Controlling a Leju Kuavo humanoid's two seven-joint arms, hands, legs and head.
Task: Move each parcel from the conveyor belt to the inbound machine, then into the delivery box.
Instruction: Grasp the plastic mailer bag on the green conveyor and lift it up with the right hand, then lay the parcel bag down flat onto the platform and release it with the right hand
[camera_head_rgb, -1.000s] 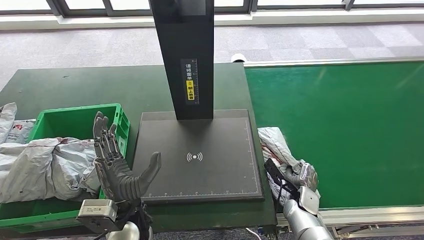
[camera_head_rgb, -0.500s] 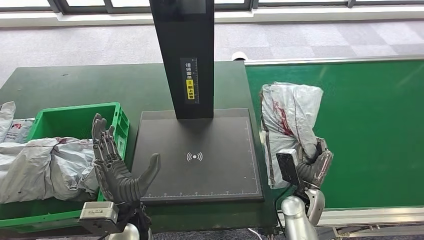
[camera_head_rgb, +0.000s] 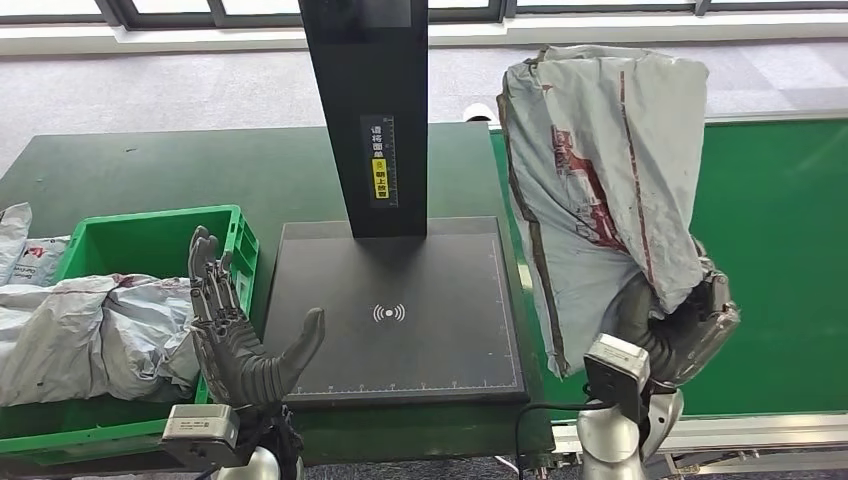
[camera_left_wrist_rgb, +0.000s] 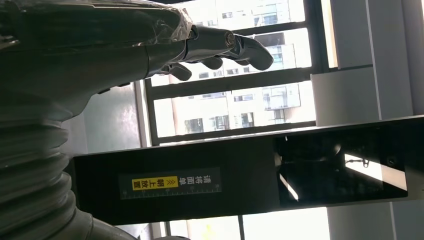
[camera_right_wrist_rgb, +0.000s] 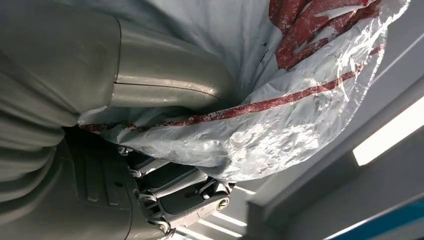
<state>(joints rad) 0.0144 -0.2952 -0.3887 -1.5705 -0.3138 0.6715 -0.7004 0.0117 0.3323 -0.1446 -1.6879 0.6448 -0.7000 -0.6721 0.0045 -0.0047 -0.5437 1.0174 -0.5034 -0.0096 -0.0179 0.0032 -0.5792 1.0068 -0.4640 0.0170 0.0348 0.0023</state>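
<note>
The right hand (camera_head_rgb: 678, 335) grips the lower end of a grey parcel (camera_head_rgb: 600, 180) with red markings and holds it upright in the air, above the near edge of the green conveyor belt (camera_head_rgb: 780, 260) and just beside the dark inbound machine (camera_head_rgb: 400, 310) on the worktop (camera_head_rgb: 150, 175). The left hand (camera_head_rgb: 240, 335) holds nothing, its fingers spread and pointing up, between the machine's flat plate and the green delivery box (camera_head_rgb: 140, 245), where other grey parcels (camera_head_rgb: 90, 335) lie.
</note>
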